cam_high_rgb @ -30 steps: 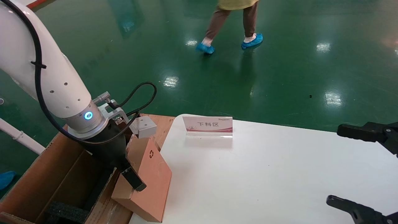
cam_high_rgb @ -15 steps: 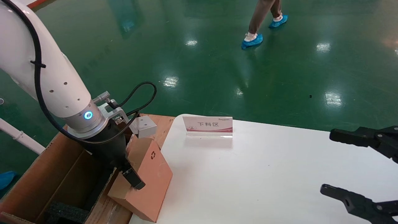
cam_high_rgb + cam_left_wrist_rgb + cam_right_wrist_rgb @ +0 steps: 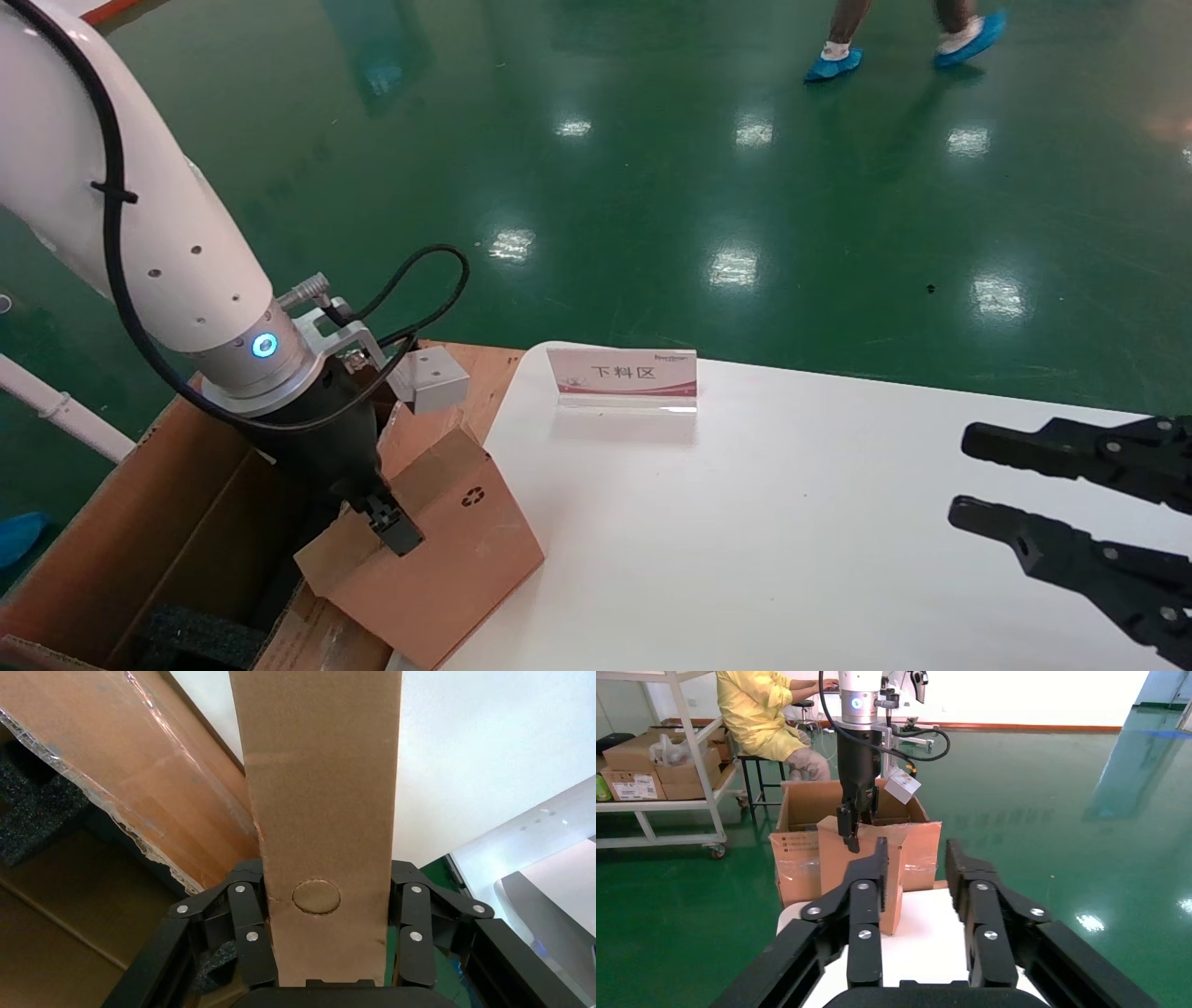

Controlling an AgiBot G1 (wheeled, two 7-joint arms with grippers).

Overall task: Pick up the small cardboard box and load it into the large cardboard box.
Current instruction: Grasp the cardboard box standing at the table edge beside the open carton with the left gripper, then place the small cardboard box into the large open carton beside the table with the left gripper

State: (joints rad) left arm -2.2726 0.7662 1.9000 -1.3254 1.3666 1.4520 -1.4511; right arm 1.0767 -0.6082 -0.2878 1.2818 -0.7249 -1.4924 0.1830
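The head view looks down across the bench (image 3: 792,522); each wrist view peers along its own jaws, sharing the small box (image 3: 438,550).

factory floor, glossy green flooring (image 3: 652,186), worker's shoe covers (image 3: 832,65), stock shelving (image 3: 659,776)

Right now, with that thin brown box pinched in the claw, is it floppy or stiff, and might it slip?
Probably stiff: the small cardboard box keeps straight edges while the left gripper clamps only one narrow end. Likely light, since that one-sided pinch turns it as it closes. It could swing or slip, because most of it lies beyond the fingers.
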